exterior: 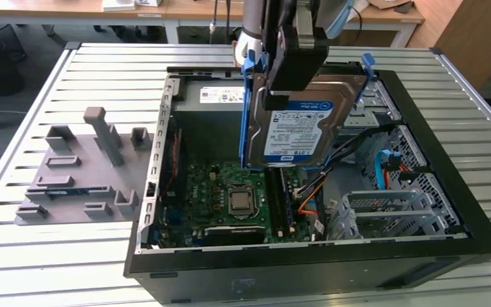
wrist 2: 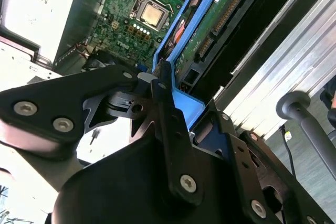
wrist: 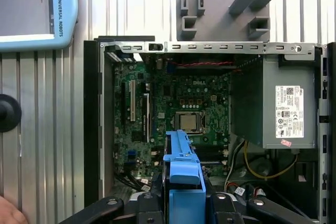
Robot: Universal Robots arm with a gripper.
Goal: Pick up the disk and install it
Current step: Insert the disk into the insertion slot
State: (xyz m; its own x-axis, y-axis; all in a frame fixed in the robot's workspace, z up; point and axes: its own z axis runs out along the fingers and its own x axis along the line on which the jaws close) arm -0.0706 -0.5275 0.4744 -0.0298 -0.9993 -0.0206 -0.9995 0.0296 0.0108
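Your flat silver-grey metal disk [exterior: 301, 131] in its blue plastic bracket hangs upright over the open black computer case [exterior: 314, 275], clamped by the black gripper [exterior: 273, 96]. Treat it as rigid, weighty and shock-sensitive; grip the bracket edges.

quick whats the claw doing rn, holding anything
Claw: shut on the disk, held on edge over the open case.
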